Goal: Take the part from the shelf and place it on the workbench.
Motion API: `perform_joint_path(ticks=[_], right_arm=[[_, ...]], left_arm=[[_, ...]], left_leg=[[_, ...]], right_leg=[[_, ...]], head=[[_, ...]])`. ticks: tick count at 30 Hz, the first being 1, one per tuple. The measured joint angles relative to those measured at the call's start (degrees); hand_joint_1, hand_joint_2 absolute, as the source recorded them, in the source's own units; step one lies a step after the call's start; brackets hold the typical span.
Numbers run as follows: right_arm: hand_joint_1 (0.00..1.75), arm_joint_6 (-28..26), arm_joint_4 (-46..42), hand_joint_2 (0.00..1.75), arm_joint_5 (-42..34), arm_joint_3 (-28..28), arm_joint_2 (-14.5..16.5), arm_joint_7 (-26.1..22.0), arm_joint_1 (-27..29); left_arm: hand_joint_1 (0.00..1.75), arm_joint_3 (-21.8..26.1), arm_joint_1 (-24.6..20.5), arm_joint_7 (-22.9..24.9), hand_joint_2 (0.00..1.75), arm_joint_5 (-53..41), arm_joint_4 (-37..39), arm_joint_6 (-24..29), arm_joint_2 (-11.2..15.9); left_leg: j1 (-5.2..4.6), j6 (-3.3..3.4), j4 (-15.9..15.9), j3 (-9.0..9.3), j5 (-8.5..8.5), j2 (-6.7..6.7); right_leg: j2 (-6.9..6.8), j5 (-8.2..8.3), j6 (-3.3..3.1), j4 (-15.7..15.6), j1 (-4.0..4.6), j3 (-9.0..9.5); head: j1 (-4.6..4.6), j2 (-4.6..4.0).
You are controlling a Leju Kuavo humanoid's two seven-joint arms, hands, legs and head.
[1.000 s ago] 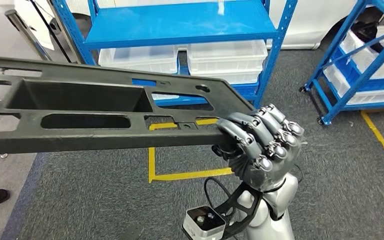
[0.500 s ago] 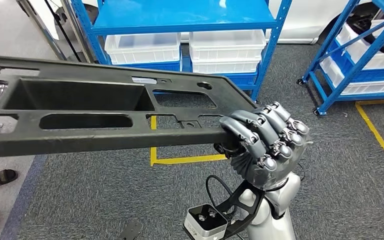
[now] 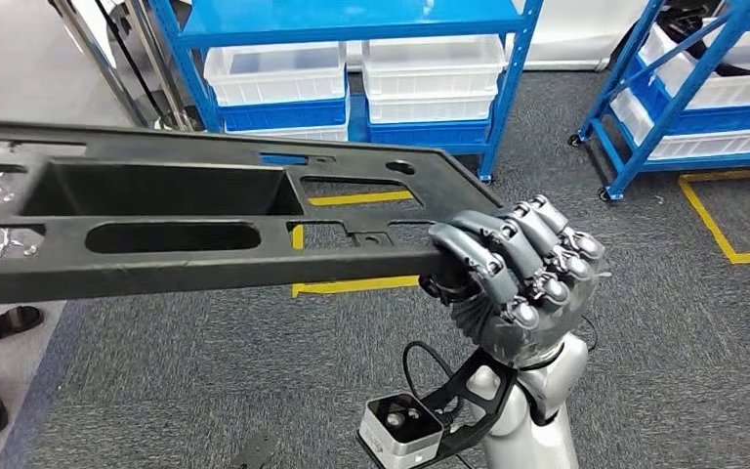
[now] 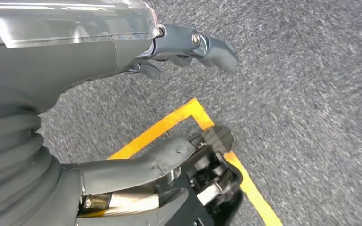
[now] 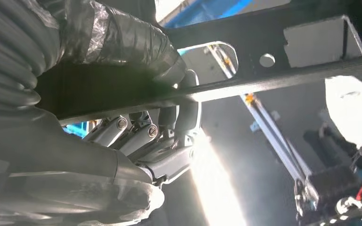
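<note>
Right hand (image 3: 513, 278) is gripping the right end of the part (image 3: 205, 220), fingers (image 3: 493, 256) curling over its near edge. Right wrist view is showing the same hand (image 5: 136, 136) wrapping the part's (image 5: 273, 52) edge bar, thumb on one face, fingers on the other. Left hand (image 4: 122, 113) is hanging over grey carpet (image 4: 311, 94) and yellow floor tape (image 4: 179, 117), holding nothing, thumb and fingers apart. The part, a long black plastic panel with rectangular cutouts, is sitting roughly level in the air and running off the left side of the frame. Farther out, blue shelving (image 3: 518, 88) is carrying white bins (image 3: 435, 63). Dark sandals (image 3: 0, 327) are lying at near left.
</note>
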Motion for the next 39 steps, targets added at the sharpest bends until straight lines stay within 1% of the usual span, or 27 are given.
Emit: perform_joint_path(ticks=[1, 2, 4, 5, 6, 7, 8, 9, 10, 12, 13, 14, 16, 18, 20, 21, 22, 23, 25, 27, 31, 33, 35, 36, 37, 38, 39], right_arm=[[1.75, 0.03, 0.16, 1.75, -0.1, -0.02, 0.04, -0.02, -0.13], [1.75, 0.05, 0.32, 1.75, -0.15, -0.03, 0.09, -0.03, -0.25], [1.75, 0.09, 0.55, 1.75, -0.19, -0.03, 0.14, -0.04, -0.35], [1.75, 0.09, 0.67, 1.75, -0.22, -0.04, 0.14, -0.05, -0.36], [1.75, 0.09, 0.82, 1.75, -0.26, -0.04, 0.14, -0.05, -0.37], [1.75, 0.09, 0.98, 1.75, -0.3, -0.05, 0.14, -0.07, -0.38], [1.75, 0.09, 1.15, 1.75, -0.3, -0.05, 0.14, -0.1, -0.4], [1.75, 0.09, 1.34, 1.75, -0.26, -0.05, 0.15, -0.17, -0.43], [1.75, 0.09, 1.53, 1.75, -0.19, -0.05, 0.16, -0.25, -0.45], [1.75, 0.09, 1.97, 1.75, 0.02, -0.06, 0.2, -0.53, -0.5], [1.75, 0.09, 2.25, 1.75, 0.11, -0.07, 0.21, -0.73, -0.52], [1.75, 0.09, 2.58, 1.75, 0.22, -0.07, 0.22, -0.97, -0.55], [1.75, 0.09, 3.34, 1.75, 0.39, -0.07, 0.22, -1.32, -0.62], [1.75, 0.09, 4.08, 1.75, 0.46, -0.07, 0.21, -1.47, -0.68], [1.75, 0.09, 4.71, 1.75, 0.47, -0.07, 0.2, -1.51, -0.7], [1.75, 0.09, 5.0, 1.75, 0.49, -0.07, 0.19, -1.53, -0.71], [1.75, 0.09, 5.27, 1.75, 0.51, -0.07, 0.19, -1.57, -0.71], [1.75, 0.09, 5.54, 1.75, 0.57, -0.07, 0.18, -1.66, -0.71], [1.75, 0.09, 6.08, 1.75, 0.77, -0.07, 0.19, -1.97, -0.73], [1.75, 0.09, 6.7, 1.75, 1.11, -0.05, 0.21, -2.26, -0.71], [1.75, 0.09, 7.93, 1.75, 1.89, -0.02, 0.22, -1.89, -0.68], [1.75, 0.09, 8.33, 1.75, 2.05, 0.04, 0.22, -1.47, -0.7], [1.75, 0.09, 8.67, 1.75, 2.08, 0.06, 0.2, -1.27, -0.69], [1.75, 0.09, 8.84, 1.75, 2.08, 0.06, 0.18, -1.25, -0.67], [1.75, 0.09, 9.0, 1.75, 2.08, 0.07, 0.15, -1.23, -0.66], [1.75, 0.09, 9.13, 1.75, 2.08, 0.07, 0.14, -1.23, -0.64], [1.75, 0.09, 9.22, 1.75, 2.08, 0.08, 0.14, -1.23, -0.64]], left_arm=[[0.0, 0.0, 0.02, 0.07, 1.75, 0.01, 0.0, -0.04, -0.01], [0.0, 0.0, 0.03, 0.11, 1.75, 0.02, 0.0, -0.07, -0.01], [0.0, 0.0, 0.04, 0.14, 1.75, 0.02, 0.0, -0.08, -0.02], [0.0, 0.0, 0.03, 0.14, 1.75, 0.03, 0.0, -0.08, -0.02], [0.0, 0.0, 0.02, 0.13, 1.75, 0.06, 0.0, -0.08, -0.02], [0.0, 0.0, 0.03, 0.08, 1.75, 0.08, 0.0, -0.08, -0.02], [0.0, 0.0, 0.03, -0.03, 1.75, 0.1, 0.0, -0.08, -0.02], [0.0, 0.0, 0.0, -0.22, 1.75, 0.13, 0.0, -0.08, -0.02], [0.0, 0.0, -0.06, -0.51, 1.75, 0.15, 0.0, -0.08, -0.02], [0.0, 0.0, -0.33, -1.3, 1.75, 0.22, 0.0, -0.13, -0.01], [0.0, 0.0, -0.44, -1.73, 1.75, 0.25, 0.0, -0.2, 0.0], [0.0, 0.0, -0.49, -2.09, 1.75, 0.27, 0.0, -0.29, 0.0], [0.0, 0.0, -0.35, -2.61, 1.75, 0.28, 0.0, -0.49, -0.01], [0.0, 0.0, -0.22, -2.91, 1.75, 0.28, 0.0, -0.59, -0.03], [0.0, 0.0, -0.1, -3.09, 1.75, 0.28, 0.0, -0.63, -0.05], [0.0, 0.0, 0.02, -3.15, 1.75, 0.29, 0.0, -0.65, -0.06], [0.0, 0.0, 0.16, -3.21, 1.75, 0.31, 0.0, -0.68, -0.07], [0.0, 0.0, 0.26, -3.26, 1.75, 0.36, 0.0, -0.72, -0.08], [0.0, 0.0, 0.31, -3.39, 1.75, 0.44, 0.0, -0.8, -0.09], [0.0, 0.0, 0.29, -3.5, 1.75, 0.41, 0.0, -0.92, -0.09], [0.0, 0.0, 0.35, -3.4, 1.75, -0.39, 0.0, -1.2, -0.08], [0.0, 0.0, 0.34, -3.31, 1.75, -0.86, 0.0, -1.22, -0.07], [0.0, 0.0, 0.38, -3.25, 1.75, -1.08, 0.0, -1.22, -0.07], [0.0, 0.0, 0.41, -3.22, 1.75, -1.11, 0.0, -1.22, -0.07], [0.0, 0.0, 0.43, -3.2, 1.75, -1.11, 0.0, -1.22, -0.07], [0.0, 0.0, 0.42, -3.19, 1.75, -1.11, 0.0, -1.22, -0.07], [0.0, 0.0, 0.4, -3.19, 1.75, -1.11, 0.0, -1.21, -0.06]], left_leg=[[0.12, -0.32, 1.03, -0.61, -1.64, -0.05], [0.21, -0.61, 3.13, -1.39, -4.42, -0.09], [0.3, -0.97, 9.78, -2.81, -10.48, -0.12], [0.31, -1.03, 13.17, -3.12, -12.02, -0.13], [0.31, -0.99, 15.57, -2.86, -11.86, -0.14], [0.3, -0.82, 16.47, -1.89, -10.45, -0.15], [0.24, -0.52, 15.55, -0.06, -8.58, -0.17], [0.07, -0.07, 12.83, 2.77, -7.27, -0.17], [-0.2, 0.47, 8.25, 6.73, -7.53, -0.17], [-0.81, 1.37, -0.69, 13.18, -10.14, -0.14], [-1.05, 1.73, -3.34, 14.78, -11.08, -0.13], [-1.11, 2.04, -4.38, 14.89, -10.87, -0.13], [-1.0, 2.71, -4.92, 14.38, -9.34, -0.01], [-0.85, 3.23, -5.18, 13.4, -7.98, 0.17], [-0.85, 3.44, -4.76, 11.83, -7.08, 0.22], [-0.83, 3.37, -4.44, 11.05, -6.75, 0.22], [-0.8, 3.26, -4.06, 10.34, -6.51, 0.22], [-0.75, 3.15, -3.58, 9.71, -6.38, 0.21], [-0.73, 2.73, -2.25, 8.55, -6.49, 0.17], [-0.78, 2.14, -1.07, 7.63, -6.69, 0.13], [-0.56, 0.92, 0.15, 6.82, -7.31, 0.03], [-0.28, 0.28, 4.7, 4.81, -10.3, -0.12], [-0.01, -0.18, 11.93, 1.61, -13.73, -0.16], [0.09, -0.3, 14.29, 0.6, -14.36, -0.16], [0.14, -0.33, 14.76, 0.49, -13.95, -0.16], [0.18, -0.27, 12.9, 1.55, -12.5, -0.17], [0.2, -0.11, 9.17, 3.55, -10.43, -0.29]], right_leg=[[-0.08, 0.75, -0.46, -0.04, -0.04, -0.76], [-0.14, 1.57, -0.84, -0.07, -0.09, -1.63], [-0.17, 3.18, -1.19, -0.03, 0.06, -3.53], [-0.19, 3.98, -1.25, 0.01, 0.16, -4.52], [-0.21, 4.8, -1.28, 0.05, 0.29, -5.57], [-0.23, 5.61, -1.29, 0.08, 0.42, -6.67], [-0.21, 6.4, -1.28, 0.11, 0.54, -7.74], [-0.15, 7.13, -1.23, 0.14, 0.6, -8.65], [-0.09, 7.73, -1.09, 0.17, 0.66, -9.3], [-0.17, 8.85, -0.59, 0.1, 0.61, -9.79], [-0.3, 9.46, -0.26, -0.12, 0.53, -9.81], [-0.43, 10.08, 0.08, -0.4, 0.42, -9.86], [-0.38, 9.67, 0.61, 0.07, 0.24, -10.38], [-0.15, 5.82, 1.0, 4.68, 0.12, -12.24], [-0.06, 1.42, 1.42, 12.01, -0.04, -14.61], [-0.06, 0.43, 1.63, 14.25, -0.16, -14.93], [-0.08, 0.48, 1.8, 14.44, -0.29, -14.19], [-0.11, 1.43, 1.91, 12.28, -0.43, -12.21], [-0.18, 3.23, 1.91, 5.19, -0.58, -7.17], [-0.13, 3.6, 1.45, 1.28, -0.46, -4.92], [-0.06, 4.11, 0.12, 0.69, -0.28, -5.18], [-0.14, 4.53, -0.49, 0.37, -0.42, -5.3], [-0.11, 4.82, -0.75, 0.33, -0.34, -5.66], [-0.06, 4.94, -0.76, 0.34, -0.3, -5.81], [0.01, 5.06, -0.73, 0.35, -0.29, -5.92], [0.13, 5.16, -0.65, 0.35, -0.29, -5.98], [0.25, 5.27, -0.54, 0.35, -0.29, -5.98]], head=[[-0.01, 0.0], [-0.01, 0.0], [-0.01, 0.0], [-0.01, 0.0], [-0.01, 0.0], [-0.02, 0.0], [-0.02, 0.0], [-0.02, 0.0], [-0.02, 0.0], [0.0, 0.0], [0.0, 0.0], [0.01, 0.0], [-0.01, 0.0], [0.0, 0.0], [-0.01, 0.0], [-0.01, 0.0], [-0.01, 0.0], [0.0, 0.0], [0.0, 0.0], [-0.03, 0.0], [-0.06, 0.0], [-0.06, 0.0], [-0.06, 0.0], [-0.07, 0.0], [-0.07, 0.0], [-0.07, 0.0], [-0.07, 0.0]])
